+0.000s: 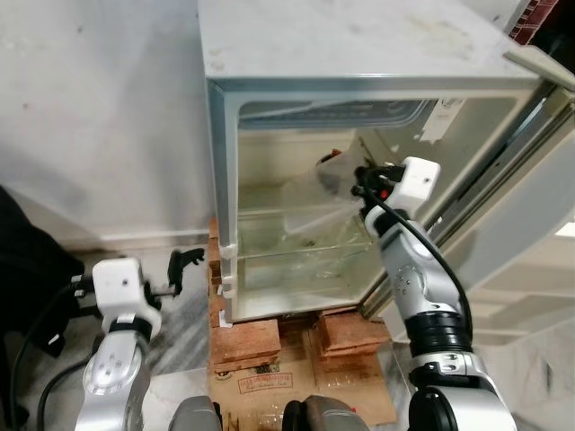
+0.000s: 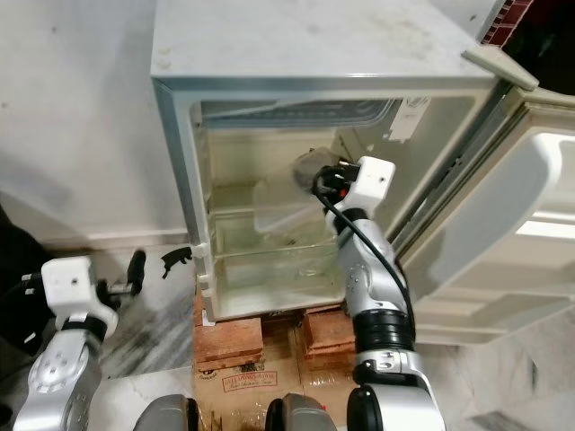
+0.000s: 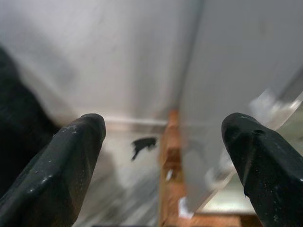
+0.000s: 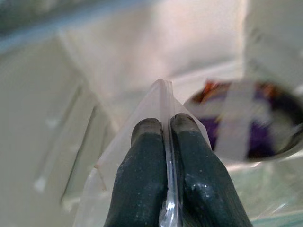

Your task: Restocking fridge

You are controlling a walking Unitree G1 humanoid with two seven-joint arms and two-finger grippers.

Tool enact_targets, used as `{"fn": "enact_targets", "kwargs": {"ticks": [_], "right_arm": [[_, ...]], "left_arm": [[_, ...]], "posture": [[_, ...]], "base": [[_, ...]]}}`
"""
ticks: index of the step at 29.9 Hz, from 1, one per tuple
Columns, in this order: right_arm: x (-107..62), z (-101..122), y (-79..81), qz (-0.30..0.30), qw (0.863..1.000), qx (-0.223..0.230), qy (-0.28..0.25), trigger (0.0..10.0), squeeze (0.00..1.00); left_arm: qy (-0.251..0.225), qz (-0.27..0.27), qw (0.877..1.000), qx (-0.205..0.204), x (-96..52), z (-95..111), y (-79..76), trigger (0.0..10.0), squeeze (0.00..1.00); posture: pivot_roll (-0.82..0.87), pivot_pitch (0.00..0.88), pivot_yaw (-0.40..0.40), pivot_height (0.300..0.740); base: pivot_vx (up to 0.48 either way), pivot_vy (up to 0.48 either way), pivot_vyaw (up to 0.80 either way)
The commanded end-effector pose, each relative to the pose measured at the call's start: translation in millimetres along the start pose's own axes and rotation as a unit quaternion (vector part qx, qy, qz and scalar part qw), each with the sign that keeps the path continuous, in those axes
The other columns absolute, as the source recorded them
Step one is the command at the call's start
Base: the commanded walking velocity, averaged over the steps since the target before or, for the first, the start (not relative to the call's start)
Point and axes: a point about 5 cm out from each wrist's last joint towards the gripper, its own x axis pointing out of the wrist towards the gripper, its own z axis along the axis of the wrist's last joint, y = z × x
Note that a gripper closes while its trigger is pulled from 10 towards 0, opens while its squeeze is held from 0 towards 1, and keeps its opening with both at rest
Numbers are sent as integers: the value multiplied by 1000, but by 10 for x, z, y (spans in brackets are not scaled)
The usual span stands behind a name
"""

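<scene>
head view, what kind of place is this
Probably a plain home corner: a small fridge with its door open stands on bricks and cardboard, against a bare white wall on a marble-like floor.

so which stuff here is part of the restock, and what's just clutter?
Job:
fridge, door open
clear plastic container, pinched in right gripper inside the fridge

Clutter:
cardboard on the floor
bricks under the fridge
left gripper, open, empty

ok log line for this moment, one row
task: restocking fridge | right gripper: inside fridge, shut on clear plastic container | left gripper: open, low beside fridge | fridge door: open
</scene>
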Motion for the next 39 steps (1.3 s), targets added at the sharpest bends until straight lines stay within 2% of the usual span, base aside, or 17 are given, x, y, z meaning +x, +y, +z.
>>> {"fn": "enact_targets", "kwargs": {"ticks": [1,4,7,14,27,34,39], "right_arm": [[33,30,0,3,1000,6,-4,10000,0],[128,8,84,13,1000,11,7,10000,0],[196,30,133,16,1000,13,6,10000,0],[308,137,97,-19,999,48,-8,10000,0],[399,255,9,-99,986,129,-34,10000,0],[420,272,47,-97,986,130,-38,10000,0],[401,282,-33,-98,987,123,-38,10000,0]], "left_arm": [[-2,7,1000,4,-39,33,15,10000,0],[13,20,1000,8,-171,-18,75,10000,0],[17,25,999,12,-242,-21,90,10000,0],[23,33,999,16,-345,-8,121,10000,0],[31,37,999,20,-446,27,157,10000,0],[36,37,998,22,-473,35,173,10000,0],[30,27,999,22,-399,60,138,10000,0]], "posture": [[180,186,-128,740],[202,210,-133,740],[218,225,-137,740],[254,246,-138,740],[297,259,-125,740],[290,258,-118,740],[278,249,-115,740]], "base": [[0,0,0],[0,0,0],[0,0,0],[0,0,0],[0,0,0],[0,0,0],[0,0,0]]}}
